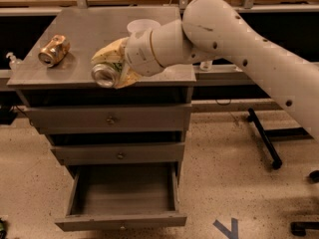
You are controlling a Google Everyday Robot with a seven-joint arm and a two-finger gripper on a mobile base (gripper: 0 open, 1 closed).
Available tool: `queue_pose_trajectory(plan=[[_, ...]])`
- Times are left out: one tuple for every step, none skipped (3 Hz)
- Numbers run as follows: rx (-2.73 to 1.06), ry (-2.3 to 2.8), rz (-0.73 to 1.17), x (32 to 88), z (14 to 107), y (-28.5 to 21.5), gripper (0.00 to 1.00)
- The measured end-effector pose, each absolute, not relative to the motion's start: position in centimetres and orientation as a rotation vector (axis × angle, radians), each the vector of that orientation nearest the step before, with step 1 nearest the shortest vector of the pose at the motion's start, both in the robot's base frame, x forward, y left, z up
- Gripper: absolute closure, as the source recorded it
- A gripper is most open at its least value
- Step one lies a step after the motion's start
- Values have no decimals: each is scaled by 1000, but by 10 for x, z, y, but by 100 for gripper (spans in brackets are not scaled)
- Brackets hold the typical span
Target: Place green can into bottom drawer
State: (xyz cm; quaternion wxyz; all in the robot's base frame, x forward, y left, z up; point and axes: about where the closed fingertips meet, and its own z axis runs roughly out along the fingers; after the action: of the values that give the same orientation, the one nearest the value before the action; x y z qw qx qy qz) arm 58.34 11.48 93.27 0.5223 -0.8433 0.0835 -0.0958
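Note:
My gripper (113,67) is shut on the green can (105,72), held on its side with a silver end facing the camera, over the front edge of the grey cabinet top (89,31). My white arm reaches in from the right. The bottom drawer (122,195) stands pulled open and empty, almost directly below the can. The two shallower drawers above it are shut.
A gold-orange dented can (54,50) lies at the left of the cabinet top. A white bowl (142,26) stands behind my wrist. A white bottle (12,61) stands at the far left. A black chair base (266,141) lies on the floor to the right.

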Motion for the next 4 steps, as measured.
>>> queue_pose_trajectory(plan=[[-2013, 237, -239, 589, 916, 101, 100], [-1929, 292, -208, 585, 859, 86, 100], [-1846, 325, -194, 558, 774, 54, 100], [-1833, 392, -184, 542, 694, 0, 100]])
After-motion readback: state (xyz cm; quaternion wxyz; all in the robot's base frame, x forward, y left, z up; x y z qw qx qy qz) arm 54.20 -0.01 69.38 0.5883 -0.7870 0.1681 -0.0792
